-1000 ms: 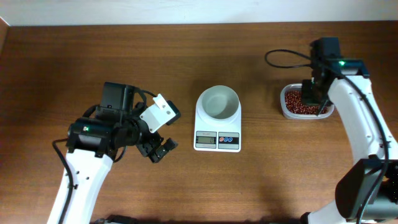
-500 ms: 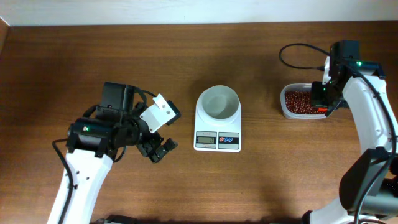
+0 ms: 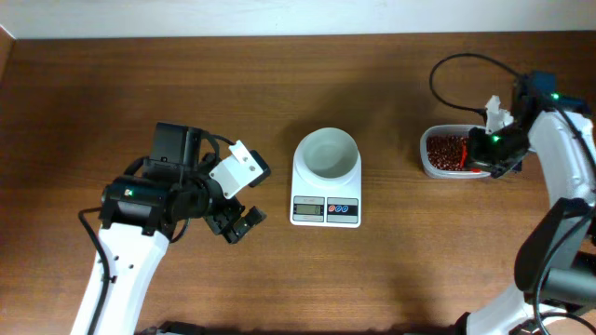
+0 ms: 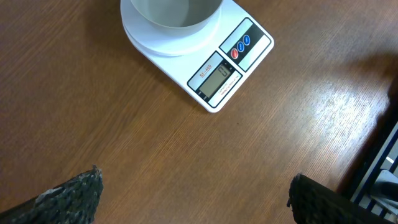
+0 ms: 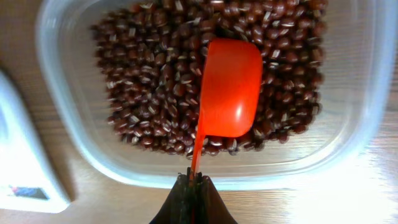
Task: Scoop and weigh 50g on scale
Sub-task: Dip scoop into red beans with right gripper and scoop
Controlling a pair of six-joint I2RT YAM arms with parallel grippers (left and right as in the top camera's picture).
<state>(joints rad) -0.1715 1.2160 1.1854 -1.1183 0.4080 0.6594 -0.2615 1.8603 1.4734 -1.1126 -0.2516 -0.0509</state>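
My right gripper [image 5: 194, 182], low by the table's [image 3: 279, 84] right edge, pinches the handle of the red scoop [image 5: 230, 87]. Its bowl rests on the beans [image 5: 143, 81] in the tub [image 5: 62, 134]. My wrist has swung rightward. My left gripper [image 4: 193, 196] stays spread wide beside the scale [image 3: 326, 191] mid-table.

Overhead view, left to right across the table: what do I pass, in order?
In order: left gripper, scale, clear tub holding the beans. The right gripper, shut on the red scoop, overlaps the tub, so it is left out.
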